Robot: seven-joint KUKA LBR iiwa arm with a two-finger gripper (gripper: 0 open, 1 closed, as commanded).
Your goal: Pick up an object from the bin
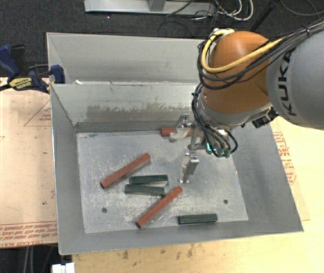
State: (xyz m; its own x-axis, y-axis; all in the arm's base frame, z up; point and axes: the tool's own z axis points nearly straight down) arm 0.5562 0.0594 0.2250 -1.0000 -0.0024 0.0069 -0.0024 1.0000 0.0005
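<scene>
Camera view: the KUKA arm's gripper point(188, 170) hangs over the middle of the grey bin point(65, 164), just beside the upper end of a red-brown bar point(159, 206) lying toward the front edge. Whether the claw is spread or pressed together cannot be told. Two dark green bars point(146, 185) and another red-brown bar point(126, 170) lie leftward, clear of it.

Arm point(312, 78): runs off the frame's right edge.
Bin point(122, 98): its upper-right corner gone under the orange cover point(236, 67).
Red piece point(167, 131): mid-frame at the back wall, right end tucked behind the arm; kind unclear.
Gripper point(185, 178): touching the red bar point(159, 206) below? Can't call it.
</scene>
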